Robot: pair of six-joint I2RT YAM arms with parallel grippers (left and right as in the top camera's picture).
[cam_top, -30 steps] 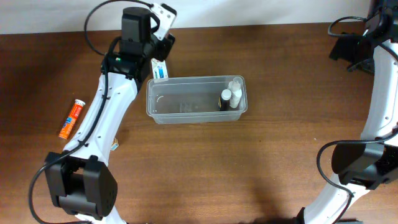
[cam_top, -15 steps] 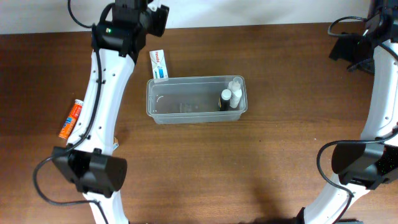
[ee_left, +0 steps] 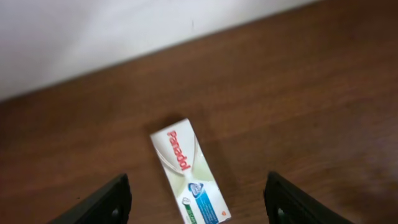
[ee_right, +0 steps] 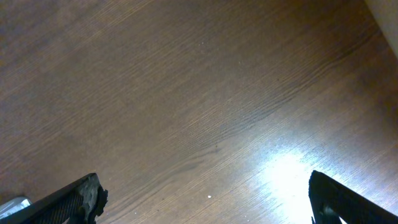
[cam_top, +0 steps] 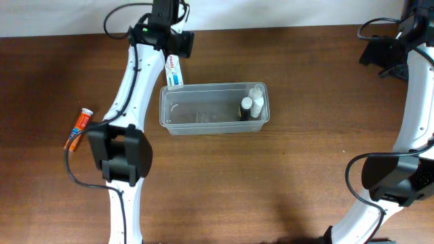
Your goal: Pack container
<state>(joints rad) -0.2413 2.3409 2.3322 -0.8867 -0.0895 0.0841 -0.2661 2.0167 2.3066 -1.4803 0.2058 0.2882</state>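
Container (cam_top: 196, 116): holds small bottles (cam_top: 249, 105)
Unpacked: Panadol box (ee_left: 189, 171), orange tube (cam_top: 78, 129)
Left fingers (ee_left: 102, 202): spread, empty
Right fingers (ee_right: 71, 200): spread, empty

Left gripper (ee_left: 198, 180) open, poised over the surface's far edge; right gripper (ee_right: 204, 180) open, at far right corner.

Overhead view evenly lit and sharp. Left wrist view soft. Glare patch on brown wooden table (ee_right: 283, 174), right wrist view.
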